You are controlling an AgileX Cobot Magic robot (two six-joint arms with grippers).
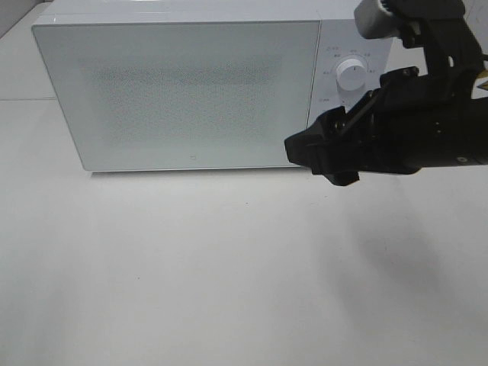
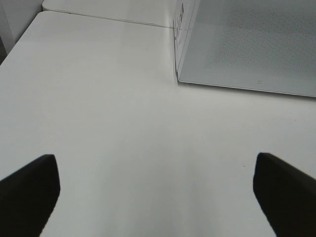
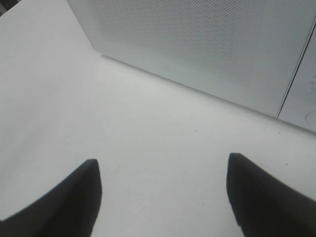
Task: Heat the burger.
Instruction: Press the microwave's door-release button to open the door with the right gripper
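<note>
The burger is out of view in every frame. A white microwave (image 1: 191, 91) stands at the back of the table with its speckled door shut; its front also shows in the left wrist view (image 2: 247, 44) and the right wrist view (image 3: 197, 44). My right gripper (image 1: 320, 162) hovers in front of the microwave's control panel, pointing left, open and empty (image 3: 163, 192). My left gripper (image 2: 155, 197) does not show in the exterior high view; its wrist view shows it open wide over bare table, left of the microwave's front corner, holding nothing.
A white dial (image 1: 351, 74) sits on the microwave's control panel, just above the right arm. The white table (image 1: 229, 267) spreads in front of the microwave. A seam between two tabletops (image 2: 108, 19) runs behind the microwave's left side.
</note>
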